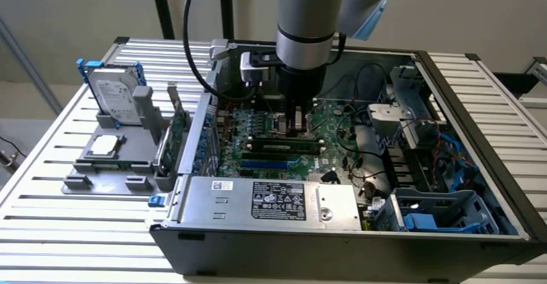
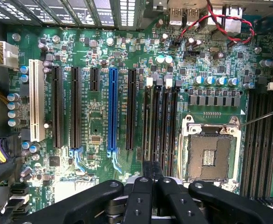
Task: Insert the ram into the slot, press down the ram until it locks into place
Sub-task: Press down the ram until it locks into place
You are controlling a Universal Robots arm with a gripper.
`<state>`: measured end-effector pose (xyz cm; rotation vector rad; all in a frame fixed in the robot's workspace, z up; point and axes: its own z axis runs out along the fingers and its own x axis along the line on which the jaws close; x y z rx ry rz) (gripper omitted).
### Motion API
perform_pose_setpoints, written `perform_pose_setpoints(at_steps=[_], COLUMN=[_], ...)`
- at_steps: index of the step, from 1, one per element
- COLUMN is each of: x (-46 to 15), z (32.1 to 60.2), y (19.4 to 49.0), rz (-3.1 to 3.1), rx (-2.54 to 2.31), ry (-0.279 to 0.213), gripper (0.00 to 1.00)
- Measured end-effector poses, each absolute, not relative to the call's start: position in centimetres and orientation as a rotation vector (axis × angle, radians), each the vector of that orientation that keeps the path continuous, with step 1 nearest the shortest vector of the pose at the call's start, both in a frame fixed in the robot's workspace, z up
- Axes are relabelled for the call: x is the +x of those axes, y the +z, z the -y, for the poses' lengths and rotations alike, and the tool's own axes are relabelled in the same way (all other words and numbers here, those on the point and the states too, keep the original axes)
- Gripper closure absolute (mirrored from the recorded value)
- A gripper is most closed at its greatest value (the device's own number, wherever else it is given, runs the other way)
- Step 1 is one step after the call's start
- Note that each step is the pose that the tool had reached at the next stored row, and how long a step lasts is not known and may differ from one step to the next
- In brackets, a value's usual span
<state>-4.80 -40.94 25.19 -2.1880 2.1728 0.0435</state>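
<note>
Wrist view | jaws together over slot (image 2: 157,121) | CPU socket (image 2: 210,156) beside

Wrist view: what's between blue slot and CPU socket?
Wrist view: one long black slot, then the parallel memory slots next to the CPU socket.

Robotics lab or test workshop. Industrial robot arm (image 1: 308,15) hangs over workbench (image 1: 51,188) of ribbed aluminium slats. Desktop computer case (image 1: 342,252) lies on bench, side open, green motherboard (image 2: 99,116) and wiring bare. Beside case, grey holder (image 1: 102,168) keeps loose parts in set places: hard drive (image 1: 115,95) upright, processor chip (image 1: 104,144) flat, expansion card (image 1: 177,136) on edge. Plain pale wall (image 1: 68,8) behind, black stand posts (image 1: 159,2) at bench's far edge.
</note>
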Motion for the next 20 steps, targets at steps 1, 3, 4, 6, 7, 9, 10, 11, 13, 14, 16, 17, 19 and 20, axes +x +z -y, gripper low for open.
perform_pose_setpoints(at_steps=[1, 3, 4, 6, 7, 9, 10, 11, 13, 14, 16, 17, 19, 20], x=[-4.8, -4.8, -4.8, -4.8, -4.9, -5.2, -5.3, -5.3, -5.3, -5.3, -5.3, -5.3, -5.3, -5.3], z=[40.9, 40.9, 40.9, 40.9, 40.9, 40.9, 40.9, 40.9, 40.7, 40.6, 40.3, 40.2, 39.8, 39.7], y=[25.2, 25.2, 25.2, 25.2, 25.2, 25.0, 24.8, 24.7, 24.5, 24.4, 24.2, 24.2, 24.2, 24.1], rz=[-2.173, -2.173, -2.173, -2.173, -2.173, -2.173, -2.174, -2.174, -2.176, -2.177, -2.183, -2.186, -2.197, -2.204], rx=[-2.188, -2.188, -2.188, -2.188, -2.188, -2.189, -2.189, -2.189, -2.191, -2.193, -2.198, -2.202, -2.213, -2.22], ry=[0.044, 0.044, 0.044, 0.043, 0.043, 0.042, 0.042, 0.041, 0.037, 0.034, 0.026, 0.02, 0.006, -0.002], gripper=[0.89, 0.89, 0.89, 0.89, 0.89, 0.89, 0.89, 0.89, 0.89, 0.89, 0.89, 0.89, 0.89, 0.89])
